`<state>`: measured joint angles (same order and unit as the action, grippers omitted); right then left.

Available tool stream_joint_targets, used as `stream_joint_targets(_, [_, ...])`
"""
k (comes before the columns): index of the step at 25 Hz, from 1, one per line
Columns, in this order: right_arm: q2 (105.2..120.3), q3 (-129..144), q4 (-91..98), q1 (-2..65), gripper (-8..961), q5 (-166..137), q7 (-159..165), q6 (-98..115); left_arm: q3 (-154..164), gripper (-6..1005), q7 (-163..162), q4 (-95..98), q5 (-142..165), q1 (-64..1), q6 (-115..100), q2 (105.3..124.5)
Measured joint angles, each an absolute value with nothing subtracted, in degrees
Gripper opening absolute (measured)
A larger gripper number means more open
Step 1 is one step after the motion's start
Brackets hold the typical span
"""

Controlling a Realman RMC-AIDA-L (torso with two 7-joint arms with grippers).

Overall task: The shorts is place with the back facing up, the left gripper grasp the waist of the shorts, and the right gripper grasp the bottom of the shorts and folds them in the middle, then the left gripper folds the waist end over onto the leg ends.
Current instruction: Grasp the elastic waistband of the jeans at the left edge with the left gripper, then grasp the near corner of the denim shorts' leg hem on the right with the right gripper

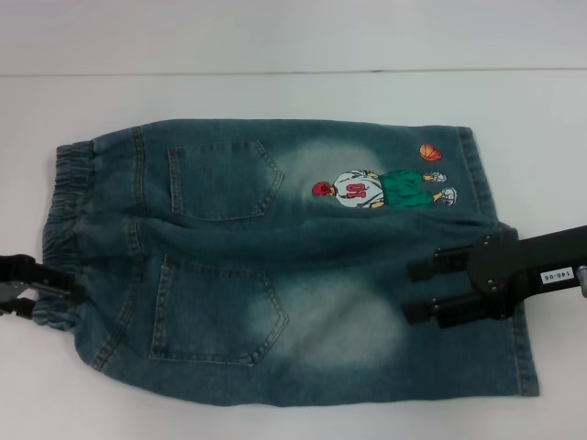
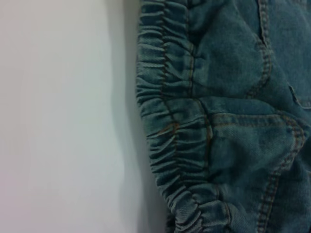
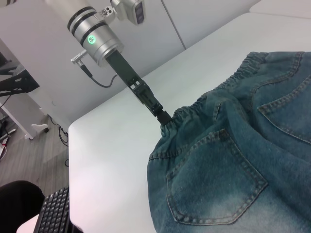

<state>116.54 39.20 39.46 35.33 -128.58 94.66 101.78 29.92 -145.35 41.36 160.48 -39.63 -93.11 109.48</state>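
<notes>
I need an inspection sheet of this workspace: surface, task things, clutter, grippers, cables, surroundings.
Surface: white table, bare around the garment.
Task things: the shorts lie flat, back pockets up; the waist toward the robot's left, the leg ends toward its right.
Clutter: nothing seen on the table.
Grippers: left gripper at the waist's near corner, shut on the waist; right gripper over the near leg, fingers open.
Cables: grey cable on the left arm's wrist.
Surroundings: keyboard beyond the table's edge, white wall.

bare table (image 1: pixel 275 46) behind & left of shorts (image 1: pixel 275 275), right tool (image 1: pixel 417 291) over legs
</notes>
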Motion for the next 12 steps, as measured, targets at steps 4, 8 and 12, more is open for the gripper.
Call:
stream_joint_targets(4, [116.54, 39.2, 39.5, 35.3, 805, -128.6, 94.7, 101.8, 29.8, 813, -145.4, 41.6, 160.6, -39.2, -93.4, 109.32])
stream_joint_targets(8, [116.47, 39.2, 39.5, 35.3, 805, -128.6, 94.7, 101.8, 29.7, 801, -145.4, 41.6, 161.2, -39.1, -93.3, 109.29])
stream_joint_targets(12, [116.45, 39.2, 39.5, 35.5, 805, -128.6, 94.7, 101.8, 29.8, 790, -145.4, 41.5, 161.4, -39.1, -92.9, 109.3])
